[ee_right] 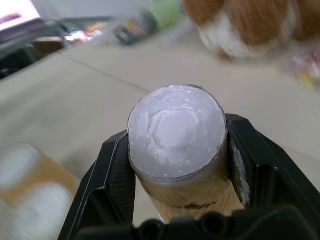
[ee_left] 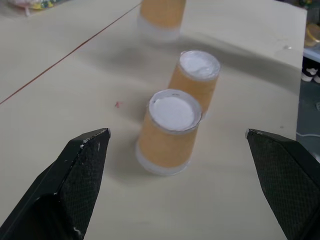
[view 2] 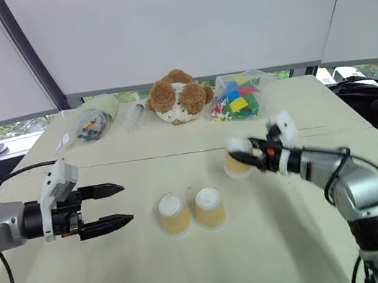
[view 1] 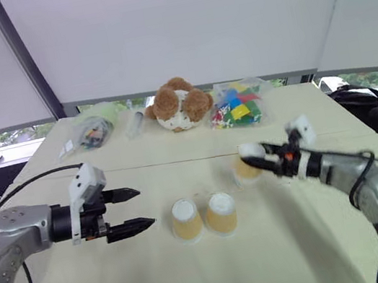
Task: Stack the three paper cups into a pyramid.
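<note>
The right gripper [ee_right: 175,150] is clamped on a small tapered tan paper cup with a white base [view 1: 245,168], held inverted above the pale tabletop [view 1: 301,239]. At about eight o'clock from it, the two matching inverted paper cups [view 1: 204,216] stand touching, side by side. To seat it well, I'd centre its thin rim over their seam, lower level, and squeeze lightly, since the paper crushes easily. The left gripper [view 1: 131,210], at nine o'clock, waits spread and empty.

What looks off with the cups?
Nothing stands out. Two base cups stand upside down side by side on the table; the third cup is also upside down in the right gripper, its base slightly crinkled.
</note>
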